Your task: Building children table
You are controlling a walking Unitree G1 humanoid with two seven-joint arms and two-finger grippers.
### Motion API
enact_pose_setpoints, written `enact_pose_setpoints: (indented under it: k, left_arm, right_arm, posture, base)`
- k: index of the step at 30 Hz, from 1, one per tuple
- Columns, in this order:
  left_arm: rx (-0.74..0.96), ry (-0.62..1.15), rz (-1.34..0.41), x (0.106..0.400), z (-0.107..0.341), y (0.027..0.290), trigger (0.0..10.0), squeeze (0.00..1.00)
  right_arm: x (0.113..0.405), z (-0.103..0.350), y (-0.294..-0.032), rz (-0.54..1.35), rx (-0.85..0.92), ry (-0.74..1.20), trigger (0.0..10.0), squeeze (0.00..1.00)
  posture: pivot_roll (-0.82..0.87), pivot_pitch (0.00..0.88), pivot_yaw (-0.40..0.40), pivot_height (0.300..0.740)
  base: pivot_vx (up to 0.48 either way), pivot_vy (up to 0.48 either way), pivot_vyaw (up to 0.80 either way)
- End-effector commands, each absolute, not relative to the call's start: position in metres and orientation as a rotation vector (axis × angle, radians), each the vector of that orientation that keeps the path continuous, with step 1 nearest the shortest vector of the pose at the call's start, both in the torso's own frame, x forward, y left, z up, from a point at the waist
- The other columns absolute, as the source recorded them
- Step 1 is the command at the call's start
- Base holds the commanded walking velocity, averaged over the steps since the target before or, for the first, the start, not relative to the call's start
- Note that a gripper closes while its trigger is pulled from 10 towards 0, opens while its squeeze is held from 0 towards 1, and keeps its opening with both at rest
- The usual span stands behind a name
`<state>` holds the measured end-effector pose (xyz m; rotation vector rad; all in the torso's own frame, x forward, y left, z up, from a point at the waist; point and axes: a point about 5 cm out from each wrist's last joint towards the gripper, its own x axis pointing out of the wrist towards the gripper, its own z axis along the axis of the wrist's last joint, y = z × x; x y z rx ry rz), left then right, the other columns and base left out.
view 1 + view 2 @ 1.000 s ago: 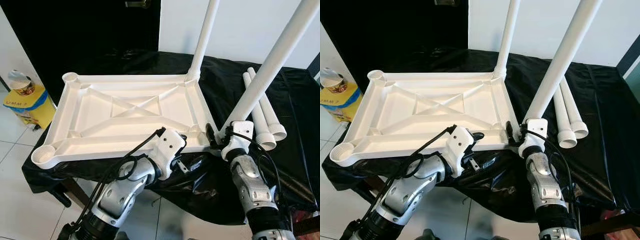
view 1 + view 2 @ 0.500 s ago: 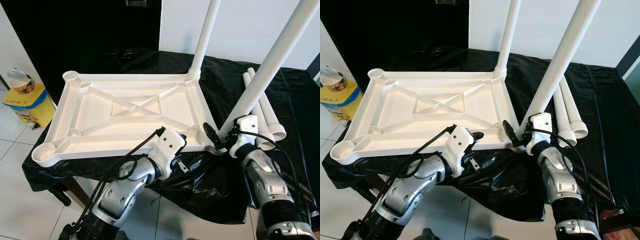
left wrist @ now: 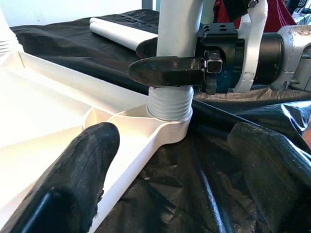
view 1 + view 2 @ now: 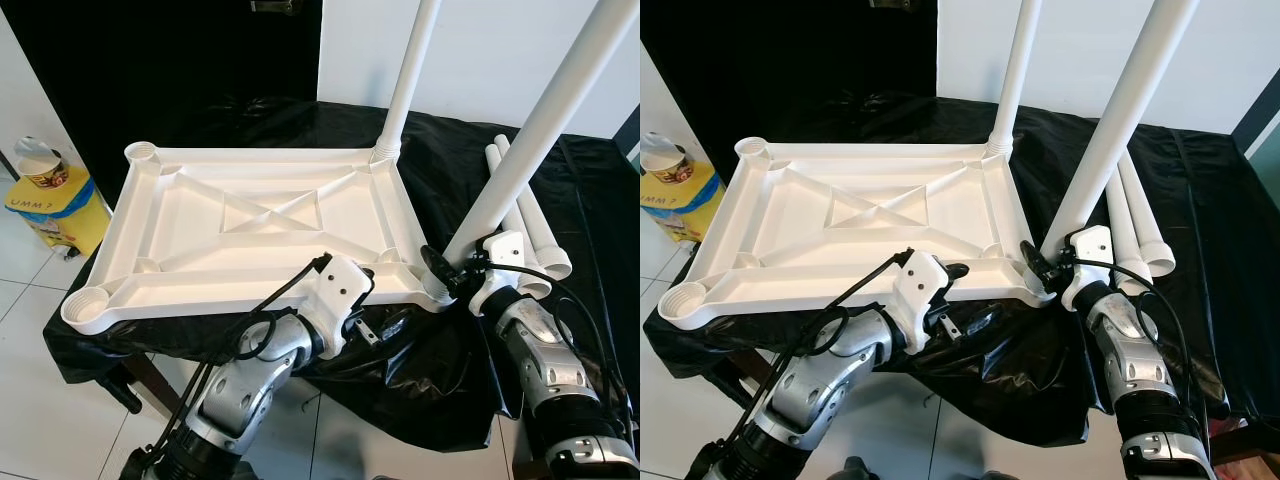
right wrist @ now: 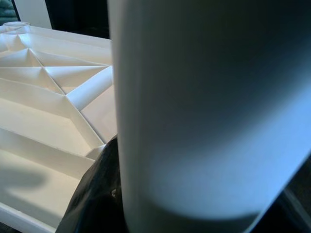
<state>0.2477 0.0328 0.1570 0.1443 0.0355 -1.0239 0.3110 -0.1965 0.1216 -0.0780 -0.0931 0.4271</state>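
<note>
The white plastic tabletop (image 4: 250,215) lies upside down on a table draped in black cloth. One white leg (image 4: 410,70) stands in its far right corner socket. A second leg (image 4: 540,130) leans up from the near right corner, its threaded end (image 3: 169,102) sitting in the socket. My right gripper (image 4: 455,272) is shut on this leg just above the thread. My left gripper (image 3: 170,141) is open at the tabletop's front edge near that corner, one finger (image 3: 92,145) over the rim, the other over the cloth.
Two loose white legs (image 4: 530,240) lie on the cloth right of the tabletop. Bare sockets sit at the near left (image 4: 88,305) and far left (image 4: 142,153) corners. A yellow box with a cup (image 4: 45,200) stands on the tiled floor at the left.
My right wrist has swung round to the right of the leg's base while the gripper keeps hold of the leg. The left arm has stayed put.
</note>
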Motion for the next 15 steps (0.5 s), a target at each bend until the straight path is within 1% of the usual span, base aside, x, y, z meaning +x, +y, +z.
enact_pose_setpoints:
  k: [1,6,9,12,15]
  left_arm:
    - [0.147,0.04,-1.014,0.2483,0.1572,0.0309,10.0,0.0]
    - [0.149,0.04,-1.011,0.2481,0.1571,0.0312,10.0,0.0]
    - [0.147,0.042,-1.004,0.2471,0.1561,0.0315,10.0,0.0]
    - [0.146,0.042,-1.0,0.2469,0.156,0.0316,10.0,0.0]
    - [0.144,0.041,-0.995,0.2469,0.156,0.0314,10.0,0.0]
  right_arm:
    - [0.3075,0.1118,-0.1979,0.412,-0.08,-0.054,10.0,0.0]
    - [0.3075,0.1085,-0.1961,0.354,-0.053,-0.043,10.0,0.0]
    - [0.3084,0.1058,-0.1945,0.275,-0.041,-0.029,10.0,0.0]
    - [0.3083,0.105,-0.1933,0.247,-0.032,-0.027,10.0,0.0]
    - [0.3073,0.1033,-0.1904,0.176,-0.017,-0.018,10.0,0.0]
  posture:
    - [0.07,0.036,-0.089,0.74]
    - [0.08,0.036,-0.098,0.74]
    - [0.09,0.037,-0.108,0.74]
    - [0.09,0.035,-0.112,0.74]
    - [0.1,0.033,-0.122,0.74]
  base:
    - [0.0,0.0,0.0]
    - [0.0,0.0,0.0]
    - [0.0,0.0,0.0]
    - [0.0,0.0,0.0]
    - [0.0,0.0,0.0]
